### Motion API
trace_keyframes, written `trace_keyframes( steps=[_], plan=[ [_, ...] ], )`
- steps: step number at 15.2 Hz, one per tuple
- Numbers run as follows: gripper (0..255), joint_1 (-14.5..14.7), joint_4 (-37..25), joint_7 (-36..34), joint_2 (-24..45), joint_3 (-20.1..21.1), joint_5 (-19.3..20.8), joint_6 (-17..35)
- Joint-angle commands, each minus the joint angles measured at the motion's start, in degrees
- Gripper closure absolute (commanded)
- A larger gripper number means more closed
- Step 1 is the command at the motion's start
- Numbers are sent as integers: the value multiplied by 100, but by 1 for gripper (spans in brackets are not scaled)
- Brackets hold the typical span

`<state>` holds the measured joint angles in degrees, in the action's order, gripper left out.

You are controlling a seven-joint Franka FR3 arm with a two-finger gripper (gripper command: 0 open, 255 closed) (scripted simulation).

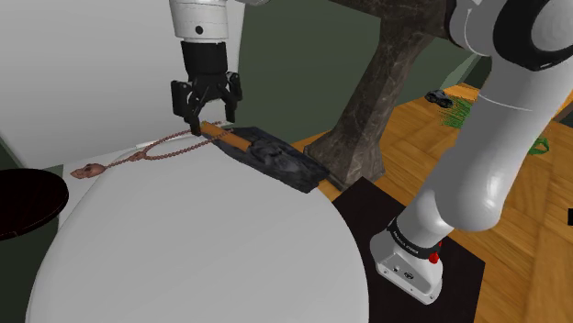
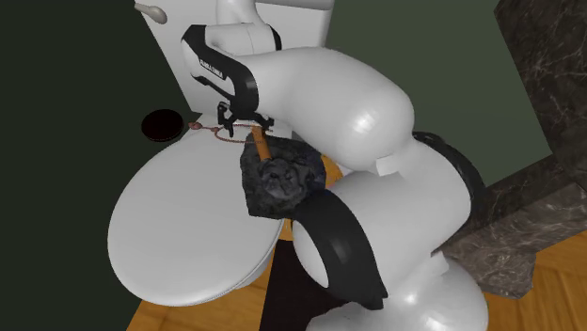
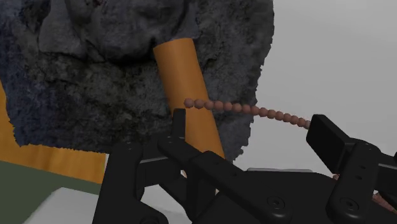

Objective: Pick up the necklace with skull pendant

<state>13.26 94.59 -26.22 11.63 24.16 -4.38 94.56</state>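
Observation:
The necklace (image 1: 165, 145) is a string of small pinkish-brown beads lying across the back of a white toilet lid (image 1: 202, 248). Its pendant (image 1: 89, 171) rests at the end toward the shoulder view's left. My black gripper (image 1: 211, 121) points down over the other end of the chain, beside an orange handle (image 1: 223, 136). In the wrist view the beads (image 3: 254, 110) run across the gap between the fingers (image 3: 179, 127), which stand apart without touching them, so the gripper (image 3: 251, 130) is open. From the second exterior view the gripper (image 2: 240, 120) hovers just over the chain (image 2: 212, 129).
A dark, rough flat object (image 1: 280, 158) with the orange handle lies on the lid's back edge, right next to the gripper. A dark round disc (image 1: 23, 202) sits off the lid's left. A dark stone-like pillar (image 1: 386, 83) rises behind. A wooden floor (image 1: 523, 211) lies to the right.

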Motion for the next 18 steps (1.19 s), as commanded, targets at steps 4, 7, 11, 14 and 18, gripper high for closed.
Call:
trace_keyframes(
  steps=[4, 7, 11, 14, 18],
  plan=[
    [0, 474, -1444, -324, 1182, 134, 330, -320],
    [0, 841, -2601, -493, 2013, 207, 583, -678],
    [0, 1143, -3672, -611, 2778, 336, 862, -1013],
    [0, 1037, -3354, -608, 2748, 418, 901, -752],
    [0, 941, -3030, -600, 2739, 481, 940, -464]
  ],
)
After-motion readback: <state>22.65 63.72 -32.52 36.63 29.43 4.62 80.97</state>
